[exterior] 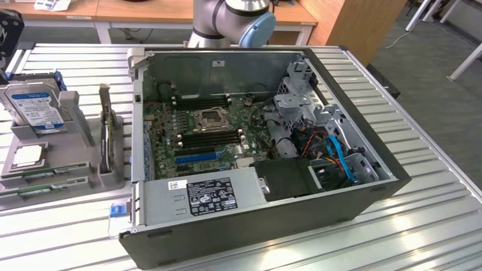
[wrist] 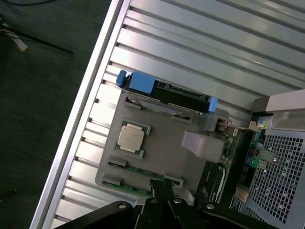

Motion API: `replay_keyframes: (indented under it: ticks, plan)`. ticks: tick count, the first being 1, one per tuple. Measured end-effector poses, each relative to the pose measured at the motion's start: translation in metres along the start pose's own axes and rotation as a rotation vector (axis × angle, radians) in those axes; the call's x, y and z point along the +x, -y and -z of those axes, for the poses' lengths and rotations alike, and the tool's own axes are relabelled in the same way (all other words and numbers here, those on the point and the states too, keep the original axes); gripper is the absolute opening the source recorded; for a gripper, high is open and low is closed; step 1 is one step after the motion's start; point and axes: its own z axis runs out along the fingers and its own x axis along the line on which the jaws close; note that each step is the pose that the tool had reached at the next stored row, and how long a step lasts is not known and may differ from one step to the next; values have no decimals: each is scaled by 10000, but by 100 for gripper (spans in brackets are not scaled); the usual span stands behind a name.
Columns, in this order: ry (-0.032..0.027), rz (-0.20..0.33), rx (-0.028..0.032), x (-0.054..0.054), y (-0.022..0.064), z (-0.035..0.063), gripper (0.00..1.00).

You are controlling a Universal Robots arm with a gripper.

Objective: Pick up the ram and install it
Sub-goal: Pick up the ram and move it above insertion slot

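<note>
Two ram sticks [exterior: 47, 171], thin green boards, lie in slots at the front of a grey holder [exterior: 75, 169] on the exterior view's left. In the wrist view the ram [wrist: 139, 170] runs along the holder's [wrist: 162, 129] edge. My gripper [wrist: 161, 187] hangs above the holder, its black fingers shut together well above the ram and holding nothing. The open computer case [exterior: 354, 209] lies beside the holder. On its motherboard, long black memory slots [exterior: 211, 137] run beside the processor socket [exterior: 209, 119].
The holder also carries a hard drive [exterior: 34, 107] with blue brackets [wrist: 141, 82], a processor chip [wrist: 131, 137] and an upright card [exterior: 105, 132]. A blue expansion slot [exterior: 197, 156] and power supply [exterior: 203, 195] sit inside the case. The slatted table's edge [wrist: 88, 107] drops to dark floor.
</note>
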Motion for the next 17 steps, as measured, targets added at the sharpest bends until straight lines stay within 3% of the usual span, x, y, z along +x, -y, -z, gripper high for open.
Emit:
replay_keyframes:
  ticks: [17]
  plan:
    - [-86, 1901, -43, 0, 0, 0, 10]
